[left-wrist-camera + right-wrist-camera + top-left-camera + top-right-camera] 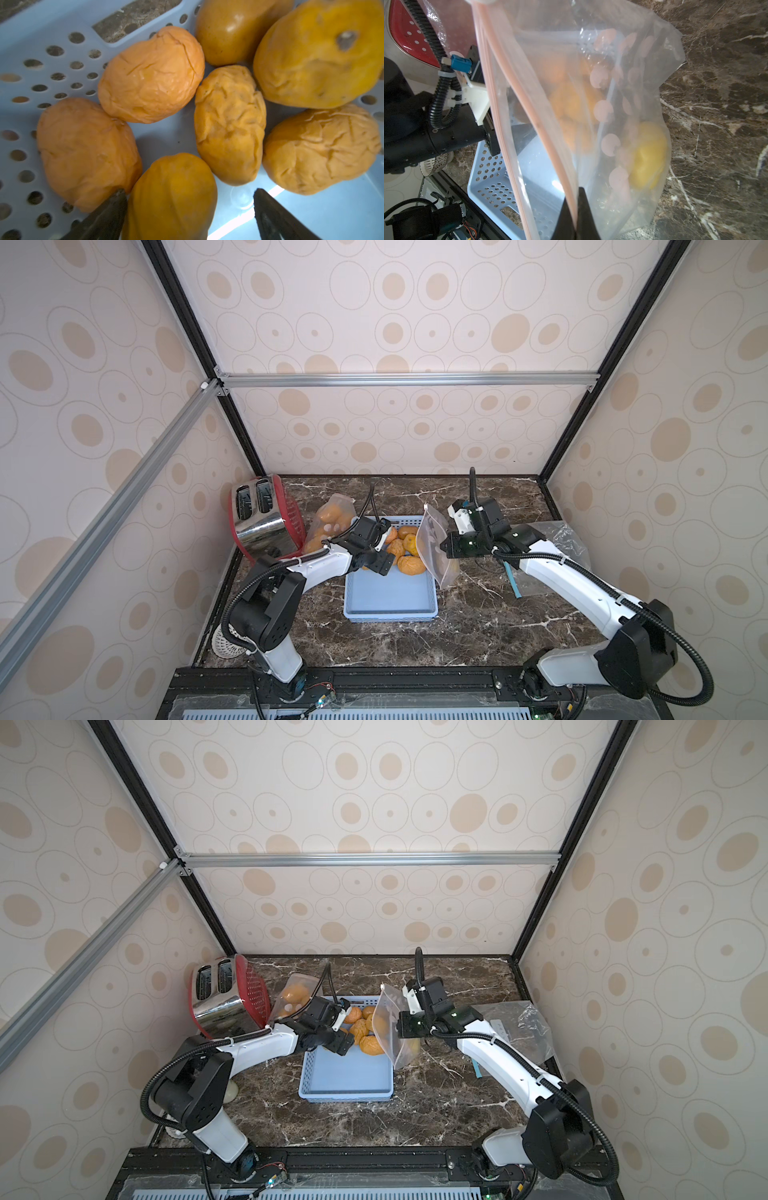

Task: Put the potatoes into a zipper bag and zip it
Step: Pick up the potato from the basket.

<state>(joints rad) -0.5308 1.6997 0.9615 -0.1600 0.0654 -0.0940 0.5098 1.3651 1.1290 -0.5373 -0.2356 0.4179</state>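
The left gripper [189, 193] is hanging low inside the blue basket [390, 601], and its jaws are standing wide apart without gripping anything. Seven potatoes [151, 74] are lying crowded together on the basket floor just ahead of this gripper, most of them with wrinkled skin. A smooth orange potato [172, 197] is sitting right between the two fingers. One fingertip [118, 199] is pushing in at the seam between this potato and a wrinkled one beside it, while the other fingertip [261, 199] is staying apart from it, over bare basket floor.

The right gripper [577, 199] is closed tight on the pink zipper edge of the zipper bag [612, 62] and is holding the bag upright. In both top views the bag is standing between the two grippers, along the side of the basket that is nearest to the right gripper. Away from the pinched point the two pink strips are spreading apart, so the mouth is gaping. A yellow potato [648, 153] is lying low inside the bag, beyond the right gripper's fingers. The bag's lower corner is reaching down to the table [478, 626] just beside the basket, but I cannot tell whether it is resting there.

On the far side of the left gripper, a second bag [328, 522] with potatoes in it is leaning against the toaster [257, 518]. Behind the right gripper, crumpled clear plastic [557, 539] is lying on the table
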